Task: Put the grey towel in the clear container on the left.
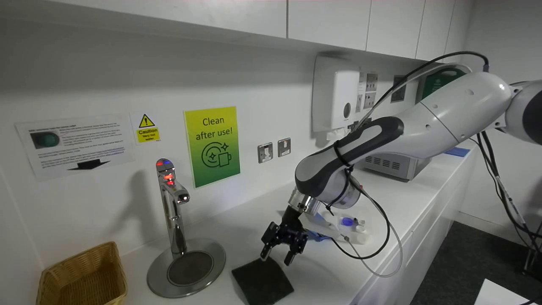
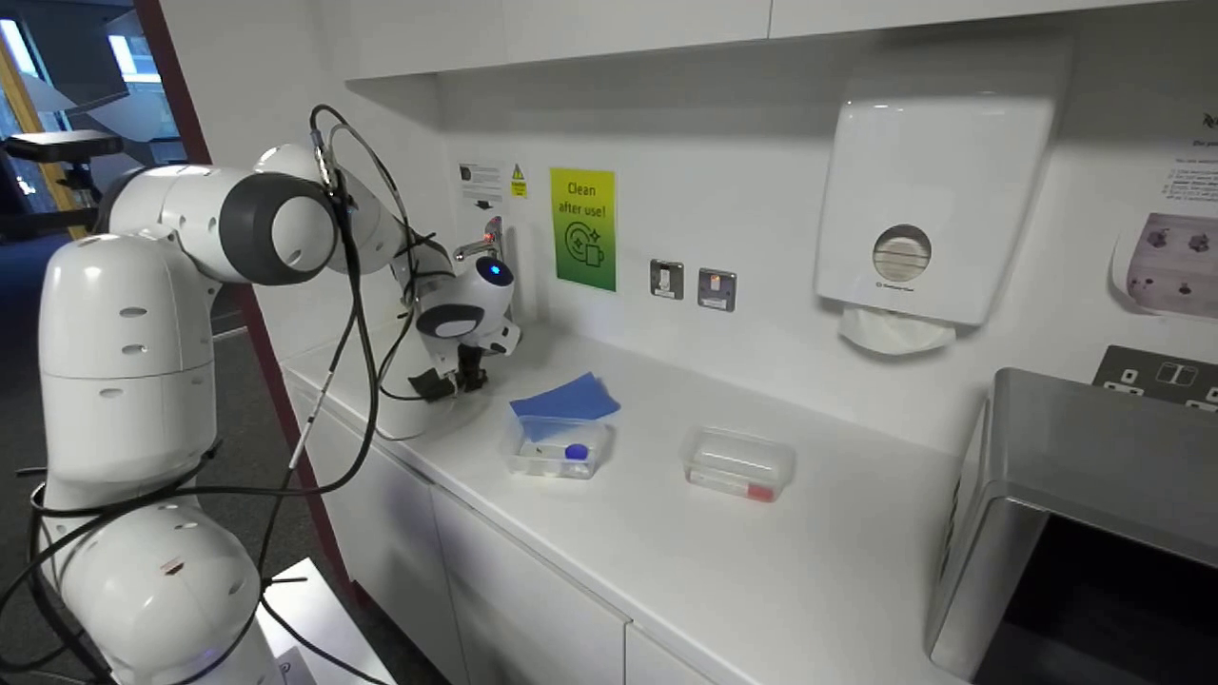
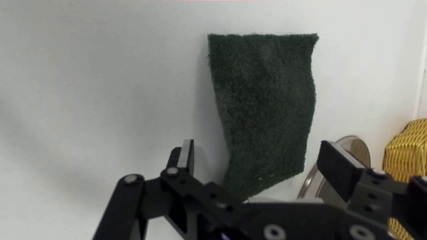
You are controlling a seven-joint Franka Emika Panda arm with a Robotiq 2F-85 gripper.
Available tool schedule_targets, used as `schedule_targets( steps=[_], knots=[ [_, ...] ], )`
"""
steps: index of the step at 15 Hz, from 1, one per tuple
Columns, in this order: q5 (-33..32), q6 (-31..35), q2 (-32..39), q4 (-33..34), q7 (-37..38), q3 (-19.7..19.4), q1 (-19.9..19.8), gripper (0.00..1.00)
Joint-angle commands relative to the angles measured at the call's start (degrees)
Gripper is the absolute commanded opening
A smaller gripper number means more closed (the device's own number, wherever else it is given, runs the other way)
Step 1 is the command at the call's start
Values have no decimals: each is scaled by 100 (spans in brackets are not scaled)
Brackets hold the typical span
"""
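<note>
Charcoal dark, the grey towel (image 3: 267,106) shows fuzzy, curving edges

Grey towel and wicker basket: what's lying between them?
In an exterior view, the round metal drip tray beneath the tap lies between the grey towel and the wicker basket. Part of it shows there in the wrist view too.

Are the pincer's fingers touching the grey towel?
Apart. In the wrist view, the pincer's fingers stand open on either side of the grey towel, with white counter showing between each finger and the towel.
</note>
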Motion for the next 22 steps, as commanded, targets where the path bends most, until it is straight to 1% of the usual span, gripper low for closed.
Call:
schedule_targets(
  steps=[1,10,11,12,14,15,19,22],
  knots=[
    [59,-160,122,225,-313,43,-79,100],
    [179,-170,323,446,-656,217,-51,100],
    [179,-175,344,473,-681,240,-49,95],
    [165,-186,370,502,-706,263,-46,74],
    [180,-191,417,554,-745,310,-52,69],
    [178,-193,431,569,-752,323,-54,63],
    [257,-212,425,605,-784,341,-97,30],
    [333,-209,411,623,-800,343,-115,8]
  ],
)
